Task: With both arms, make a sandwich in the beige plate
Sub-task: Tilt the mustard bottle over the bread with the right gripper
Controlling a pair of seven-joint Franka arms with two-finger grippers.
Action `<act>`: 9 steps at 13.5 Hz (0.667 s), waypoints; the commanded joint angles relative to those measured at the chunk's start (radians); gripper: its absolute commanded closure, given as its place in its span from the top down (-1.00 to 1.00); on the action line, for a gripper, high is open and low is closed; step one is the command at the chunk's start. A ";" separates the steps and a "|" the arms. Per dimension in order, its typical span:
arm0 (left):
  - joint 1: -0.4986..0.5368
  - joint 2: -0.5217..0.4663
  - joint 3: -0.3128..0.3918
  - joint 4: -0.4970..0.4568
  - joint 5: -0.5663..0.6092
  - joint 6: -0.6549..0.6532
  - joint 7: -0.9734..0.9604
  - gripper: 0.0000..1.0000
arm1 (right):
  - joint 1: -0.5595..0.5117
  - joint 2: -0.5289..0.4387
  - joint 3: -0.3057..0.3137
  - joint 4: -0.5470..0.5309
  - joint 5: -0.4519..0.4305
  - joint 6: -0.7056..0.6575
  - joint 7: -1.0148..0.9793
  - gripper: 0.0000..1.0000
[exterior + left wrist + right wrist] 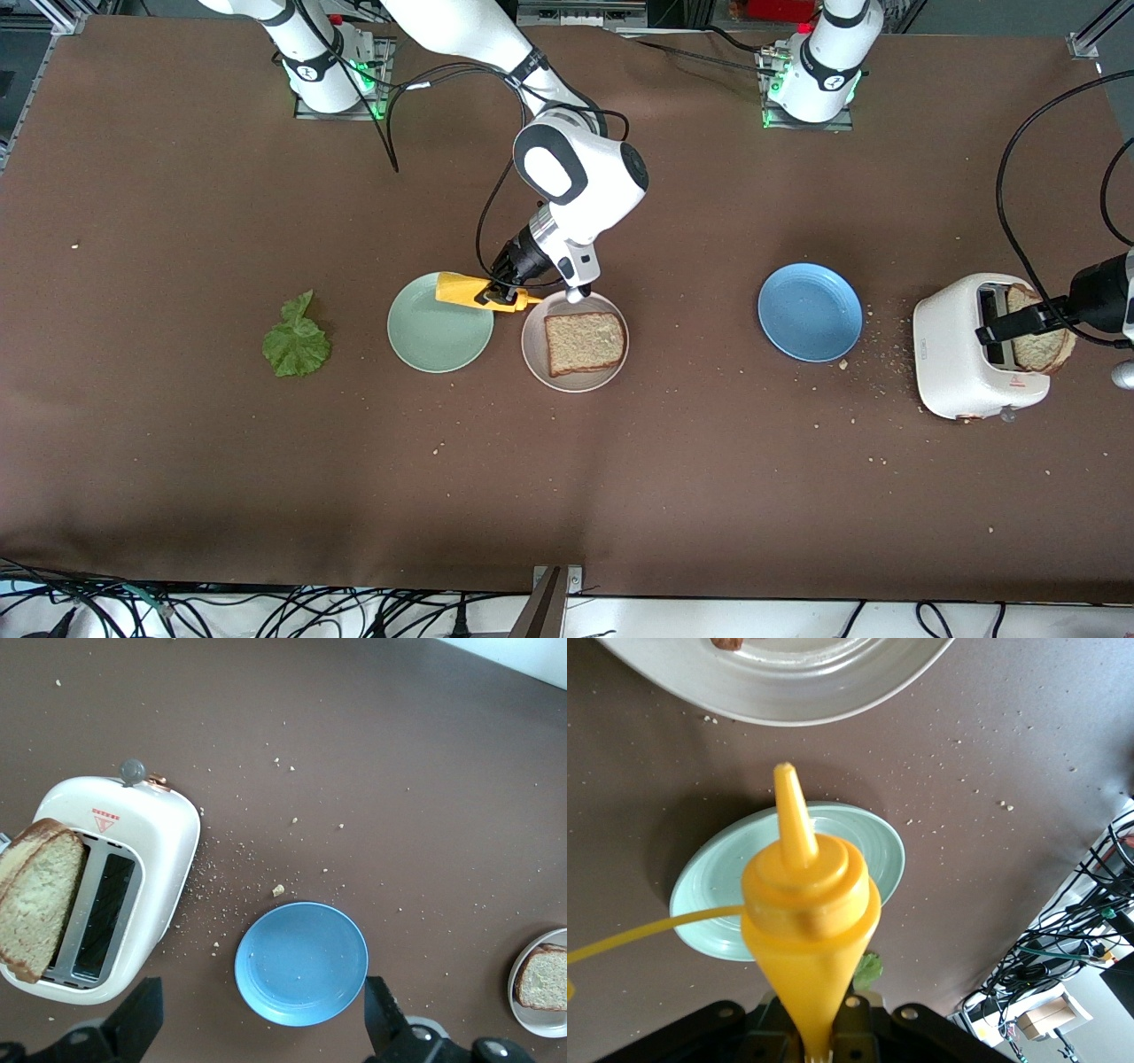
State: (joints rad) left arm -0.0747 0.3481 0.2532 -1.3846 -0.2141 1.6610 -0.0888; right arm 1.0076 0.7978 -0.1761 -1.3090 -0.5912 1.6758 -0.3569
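Note:
A slice of toasted bread (585, 342) lies on the beige plate (534, 359). My right gripper (500, 292) is shut on a yellow squeeze bottle (469, 291) and holds it sideways over the mint-green plate's (438, 332) rim. The nozzle points at the beige plate (788, 682). The right wrist view shows the bottle (808, 921) between the jaws. A lettuce leaf (297, 341) lies toward the right arm's end. A second bread slice (1038, 341) stands in the white toaster (957, 354). My left gripper (997, 330) hangs open over the toaster, holding nothing, fingers (142, 1019) wide apart.
A blue plate (810, 312) sits between the beige plate and the toaster, with crumbs scattered around it. Black cables (1019, 177) loop over the table at the left arm's end.

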 commanded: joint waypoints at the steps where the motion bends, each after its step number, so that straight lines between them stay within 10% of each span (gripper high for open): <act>1: -0.002 -0.001 -0.005 -0.002 0.035 -0.009 0.014 1.00 | -0.009 0.006 -0.016 0.045 0.008 -0.030 -0.010 -0.79; 9: -0.004 -0.003 -0.006 -0.002 0.035 -0.009 0.012 1.00 | -0.329 -0.118 -0.016 0.042 0.568 -0.045 -0.261 -0.79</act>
State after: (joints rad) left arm -0.0752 0.3523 0.2503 -1.3851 -0.2140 1.6610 -0.0882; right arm 0.7802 0.7250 -0.2162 -1.2615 -0.1336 1.6604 -0.5538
